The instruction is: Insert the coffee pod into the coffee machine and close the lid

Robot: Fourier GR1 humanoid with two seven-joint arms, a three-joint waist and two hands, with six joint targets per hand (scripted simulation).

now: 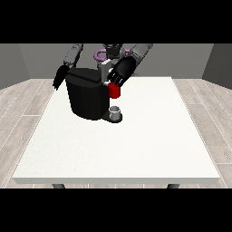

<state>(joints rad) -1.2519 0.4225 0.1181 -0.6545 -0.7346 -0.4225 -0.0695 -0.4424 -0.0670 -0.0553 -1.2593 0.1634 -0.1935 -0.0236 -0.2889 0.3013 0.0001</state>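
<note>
The table (149,149) spreads white in front of me, most of it bare. On its far side, toward the view's left, stands the machine (87,97), a black block and the biggest thing here. At its front is a red thing (114,92), and below that, on the machine's low base, sits a small grey thing (116,112); I cannot tell whether it is the pod or a cup, so I will not claim to know where the pod lies.

My hand at the view's right (118,75) is over the machine's top front corner, just above the red thing; whether its fingers are curled or straight I cannot tell. My hand at the view's left (59,77) hangs beside the machine's far edge, fingers pointing down, holding nothing.

I judge a pod to be light, stiff and smooth, likely to slip. I would pinch it across its sides, below the rim.
</note>
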